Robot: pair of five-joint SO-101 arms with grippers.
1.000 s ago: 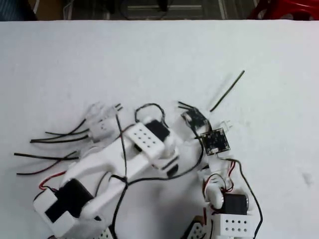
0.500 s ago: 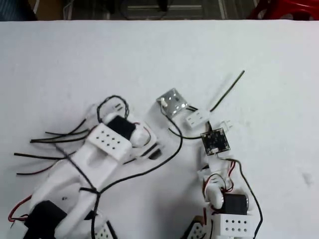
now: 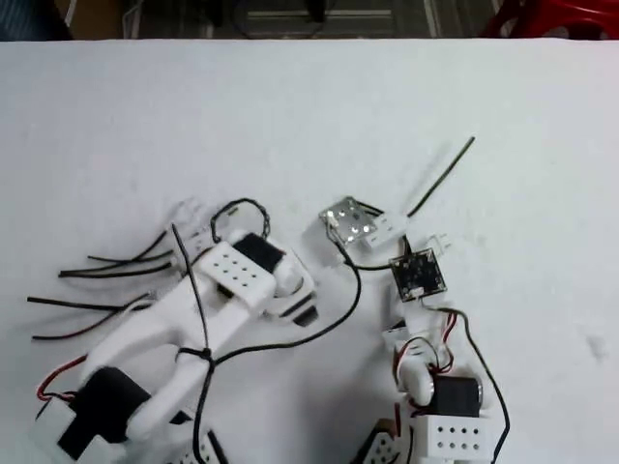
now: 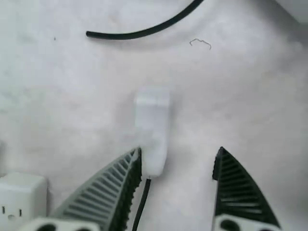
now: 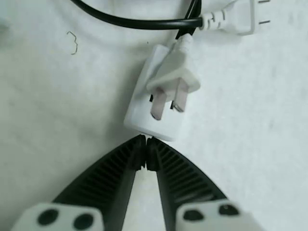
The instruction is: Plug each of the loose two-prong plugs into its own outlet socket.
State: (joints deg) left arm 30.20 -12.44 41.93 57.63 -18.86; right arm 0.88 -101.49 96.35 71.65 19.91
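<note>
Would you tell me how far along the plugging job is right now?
Done: nothing; one plug lies on a socket block, prongs bare, by the shut right gripper. In hand: the open left gripper straddles a white socket block on the table. Left: every insertion.

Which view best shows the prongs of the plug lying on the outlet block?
The right wrist view: the plug lies on the outlet block, both prongs plain. The high view gives a small white shape, prongs too small to tell. The left wrist view faces outlet blocks.
</note>
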